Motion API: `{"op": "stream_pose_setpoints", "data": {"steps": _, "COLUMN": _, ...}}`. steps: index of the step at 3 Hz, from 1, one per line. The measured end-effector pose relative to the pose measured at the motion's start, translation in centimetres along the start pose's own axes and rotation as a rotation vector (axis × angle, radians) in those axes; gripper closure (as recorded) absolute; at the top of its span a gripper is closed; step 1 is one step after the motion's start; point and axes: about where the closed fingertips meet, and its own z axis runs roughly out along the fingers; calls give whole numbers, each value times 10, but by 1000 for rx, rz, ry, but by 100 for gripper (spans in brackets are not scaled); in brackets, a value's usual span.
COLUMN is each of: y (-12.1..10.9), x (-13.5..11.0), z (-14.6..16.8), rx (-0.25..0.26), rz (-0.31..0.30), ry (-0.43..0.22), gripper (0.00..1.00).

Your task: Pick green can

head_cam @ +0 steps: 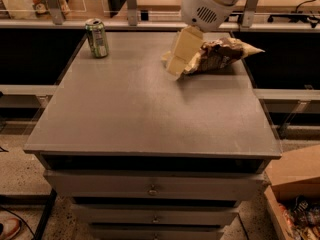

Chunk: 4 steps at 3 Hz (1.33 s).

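Note:
The green can (97,38) has a light label patch and a silver top. It stands upright at the back left corner of the grey table (150,119). My gripper (174,70) hangs from the white arm (207,4) over the back middle of the table. It points down and left, just left of a crumpled chip bag (222,54). The gripper is well to the right of the can and holds nothing that I can see. No taller silver-and-blue can is in view.
The chip bag lies at the back right of the table, right beside the gripper. Drawers (152,188) run below the table's front edge. A cardboard box (295,171) stands on the floor at the lower right. A railed counter (135,19) runs behind the table.

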Motion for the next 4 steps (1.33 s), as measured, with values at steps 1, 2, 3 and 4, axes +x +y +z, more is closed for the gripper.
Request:
{"op": "stream_pose_setpoints", "data": {"steps": 1, "y": -38, "x": -35, "z": 24, "rx": 47, "rz": 7, "ry": -102, "gripper": 0}}
{"op": "stream_pose_setpoints", "data": {"steps": 2, "y": -84, "x": -72, "z": 50, "rx": 87, "rz": 35, "ry": -196, "gripper": 0}}
{"op": "stream_pose_setpoints", "data": {"steps": 3, "y": -119, "x": -104, "z": 82, "rx": 97, "rz": 75, "ry": -269, "gripper": 0}}
{"op": "stream_pose_setpoints", "data": {"steps": 4, "y": -145, "x": -123, "z": 116, "rx": 128, "rz": 179, "ry": -310, "gripper": 0}}
